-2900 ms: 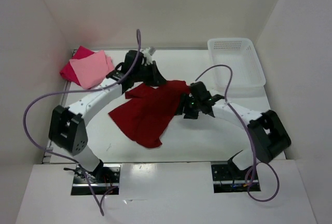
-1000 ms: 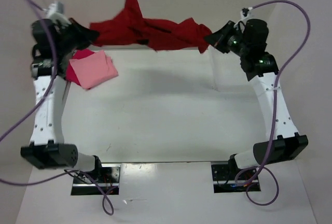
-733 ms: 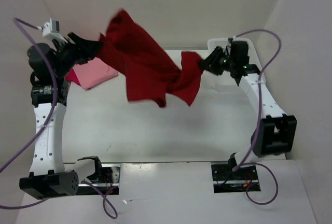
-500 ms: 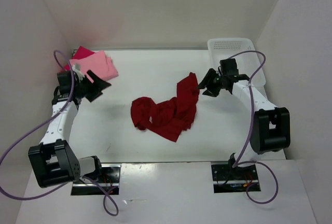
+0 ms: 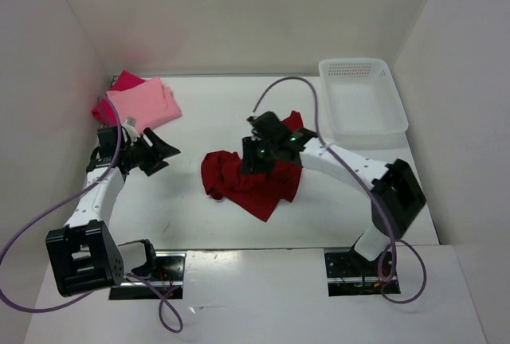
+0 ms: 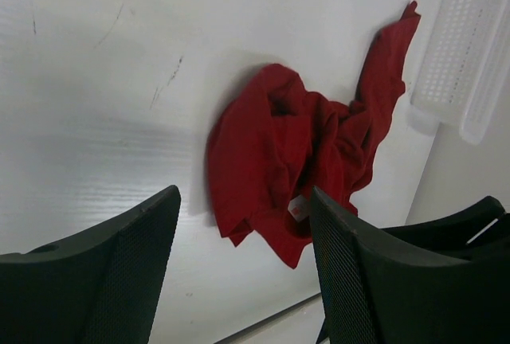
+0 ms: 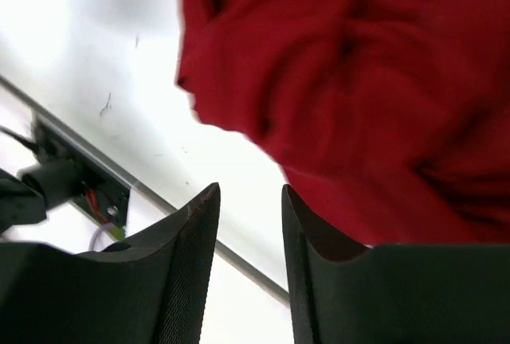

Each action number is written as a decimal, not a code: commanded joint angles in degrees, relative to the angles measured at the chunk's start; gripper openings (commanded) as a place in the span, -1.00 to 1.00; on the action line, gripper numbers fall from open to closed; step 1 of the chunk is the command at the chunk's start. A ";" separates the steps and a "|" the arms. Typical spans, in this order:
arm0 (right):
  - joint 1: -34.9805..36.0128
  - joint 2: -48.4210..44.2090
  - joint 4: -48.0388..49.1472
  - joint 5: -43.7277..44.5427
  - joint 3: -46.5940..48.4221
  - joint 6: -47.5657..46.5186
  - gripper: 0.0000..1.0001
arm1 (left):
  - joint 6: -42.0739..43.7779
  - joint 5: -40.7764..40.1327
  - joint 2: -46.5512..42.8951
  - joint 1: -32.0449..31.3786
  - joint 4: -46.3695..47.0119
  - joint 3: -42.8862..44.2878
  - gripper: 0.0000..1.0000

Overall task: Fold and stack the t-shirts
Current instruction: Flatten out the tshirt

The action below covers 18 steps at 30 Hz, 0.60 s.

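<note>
The dark red soft cloth t-shirt (image 5: 253, 185) lies in a crumpled heap near the middle of the white bench (image 5: 199, 224). One strip of it trails toward the far right corner, where the white plastic lattice basket (image 5: 362, 97) sits. It should handle as light, limp cloth with no stiffness, so it will sag and double over wherever it is unsupported. A pinch on a bunched ridge is likely to catch several layers at once. Better holds, I judge, are two spread points along one hem or the shoulder line, either side of the collar. The small white label (image 6: 299, 209) in the left wrist view helps locate that collar, and lifted from there the shirt's own weight should let it hang flat. The right gripper (image 5: 255, 155) hovers right over the heap, jaws part open with nothing between them. Its wrist view is blurred, so I cannot tell whether the tips brush the cloth. The left gripper (image 5: 162, 153) is well apart from the shirt, toward the left edge, jaws wide and empty. The folded pale pink t-shirt (image 5: 145, 105) rests on the bright crimson-pink t-shirt (image 5: 123, 83) at the far left corner.
</note>
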 commanded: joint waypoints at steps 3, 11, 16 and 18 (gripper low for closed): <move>6.94 8.75 -1.92 3.97 13.19 -4.10 -0.09 | 1.96 1.50 -3.34 -0.38 -0.78 -1.56 0.46; 7.47 22.54 -2.62 10.19 27.69 -5.94 0.08 | 0.73 2.72 -3.87 -0.90 -0.26 -4.11 0.46; 7.47 30.62 -4.47 11.27 32.98 -5.95 0.10 | 0.73 2.72 -3.87 -0.90 -0.26 -4.73 0.46; 7.47 32.04 -5.26 11.27 34.13 -5.95 0.10 | 0.73 2.72 -4.40 -0.90 -0.78 -4.73 0.46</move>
